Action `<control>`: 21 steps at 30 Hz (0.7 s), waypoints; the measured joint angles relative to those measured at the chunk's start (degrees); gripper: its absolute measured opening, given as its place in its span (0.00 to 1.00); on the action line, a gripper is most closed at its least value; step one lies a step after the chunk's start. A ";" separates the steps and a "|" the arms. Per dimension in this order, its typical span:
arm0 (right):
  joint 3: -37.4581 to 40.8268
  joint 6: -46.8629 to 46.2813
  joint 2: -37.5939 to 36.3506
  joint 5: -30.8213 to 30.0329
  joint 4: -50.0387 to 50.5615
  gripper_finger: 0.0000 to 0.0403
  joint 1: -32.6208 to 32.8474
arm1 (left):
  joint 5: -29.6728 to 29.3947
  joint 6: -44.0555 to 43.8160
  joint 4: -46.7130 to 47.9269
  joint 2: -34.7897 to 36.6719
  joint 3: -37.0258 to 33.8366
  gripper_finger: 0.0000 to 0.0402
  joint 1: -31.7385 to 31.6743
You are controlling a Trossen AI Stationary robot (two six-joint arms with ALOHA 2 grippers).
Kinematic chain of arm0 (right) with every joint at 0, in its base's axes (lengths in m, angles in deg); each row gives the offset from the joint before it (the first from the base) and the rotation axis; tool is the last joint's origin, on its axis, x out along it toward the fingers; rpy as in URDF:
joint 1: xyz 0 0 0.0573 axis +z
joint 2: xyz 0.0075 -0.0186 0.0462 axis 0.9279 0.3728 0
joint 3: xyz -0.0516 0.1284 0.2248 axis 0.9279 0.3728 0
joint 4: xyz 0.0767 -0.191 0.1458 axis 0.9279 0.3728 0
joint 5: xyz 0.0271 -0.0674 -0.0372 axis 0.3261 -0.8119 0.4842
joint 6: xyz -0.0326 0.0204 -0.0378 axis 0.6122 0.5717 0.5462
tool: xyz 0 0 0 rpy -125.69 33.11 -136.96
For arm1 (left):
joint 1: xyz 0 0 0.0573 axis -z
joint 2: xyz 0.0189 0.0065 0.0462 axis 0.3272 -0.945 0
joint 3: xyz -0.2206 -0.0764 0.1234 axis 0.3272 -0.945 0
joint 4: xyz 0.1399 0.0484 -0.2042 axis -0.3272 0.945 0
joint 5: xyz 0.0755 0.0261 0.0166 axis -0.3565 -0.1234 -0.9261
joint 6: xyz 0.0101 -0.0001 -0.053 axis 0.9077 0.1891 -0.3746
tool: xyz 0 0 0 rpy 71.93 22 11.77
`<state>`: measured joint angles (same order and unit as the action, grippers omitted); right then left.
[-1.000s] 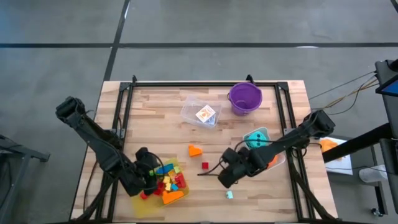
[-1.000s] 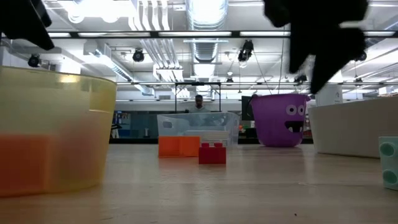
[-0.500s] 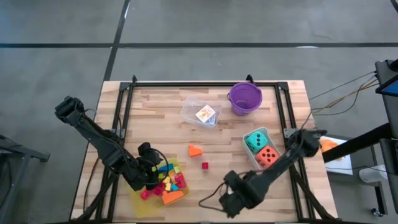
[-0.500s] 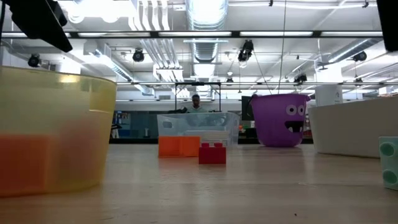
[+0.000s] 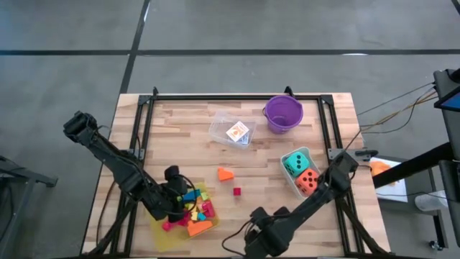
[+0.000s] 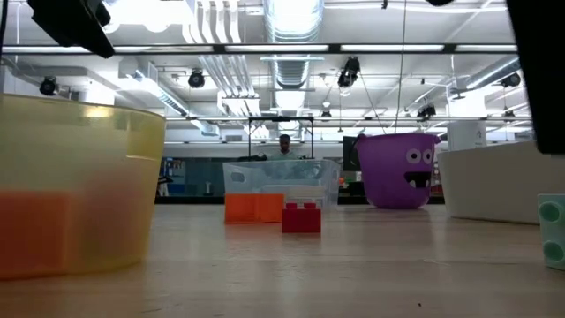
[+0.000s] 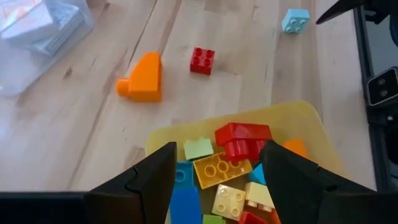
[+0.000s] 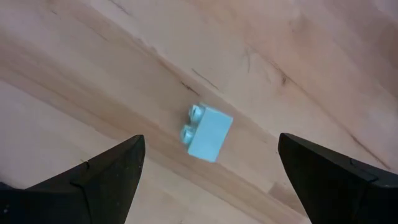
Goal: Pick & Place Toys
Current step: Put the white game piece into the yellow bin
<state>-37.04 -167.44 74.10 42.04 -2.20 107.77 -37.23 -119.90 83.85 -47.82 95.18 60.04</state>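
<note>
A small light-blue brick [image 8: 208, 132] lies on its side on the wood near the table's near edge. My right gripper [image 8: 210, 142] hangs over it, pointing down, open, one finger on either side and clear of it. In the high view my right gripper [image 5: 257, 237] hides the brick. At the near left, my left gripper [image 7: 217, 149] stands open over the yellow tray [image 5: 159, 226], which holds several bright bricks [image 7: 231, 167]. Nothing is between its fingers. An orange wedge [image 5: 226, 173] and a red brick [image 5: 236, 191] rest on the table's middle.
A white bin [image 5: 284, 167] at the right holds a teal die [image 5: 295, 161] and an orange die [image 5: 309, 180]. A clear tub [image 5: 219, 128] with a card pack [image 5: 237, 132] and a purple bucket [image 5: 283, 113] stand at the back. A black frame borders the table.
My right gripper has swung from beside the white bin toward the table's near edge and a little down, tipping to point downward, and now stands over the light-blue brick. It has stayed open. The brick has not moved.
</note>
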 joint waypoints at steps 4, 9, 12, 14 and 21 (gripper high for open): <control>0.74 -0.47 0.59 0.80 -0.06 0.90 0.31 | -0.01 1.81 -0.05 0.00 -0.05 0.57 -0.22; 2.66 -0.62 0.48 1.81 -0.50 0.90 0.59 | 0.00 1.95 -0.15 0.00 -0.04 0.57 -0.32; 3.57 0.66 0.44 1.90 -2.30 0.90 0.58 | 0.00 1.96 -0.27 0.00 -0.09 0.57 -0.39; 4.03 1.71 0.44 1.90 -3.20 0.90 0.42 | 0.00 1.95 -0.29 0.00 -0.09 0.57 -0.41; 5.52 4.32 0.40 1.94 -4.72 0.90 -0.80 | 0.00 1.91 -0.29 0.00 -0.09 0.57 -0.43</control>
<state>-31.52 -163.13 74.50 43.98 -6.92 106.98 -37.23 -117.99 83.56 -47.82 95.09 59.61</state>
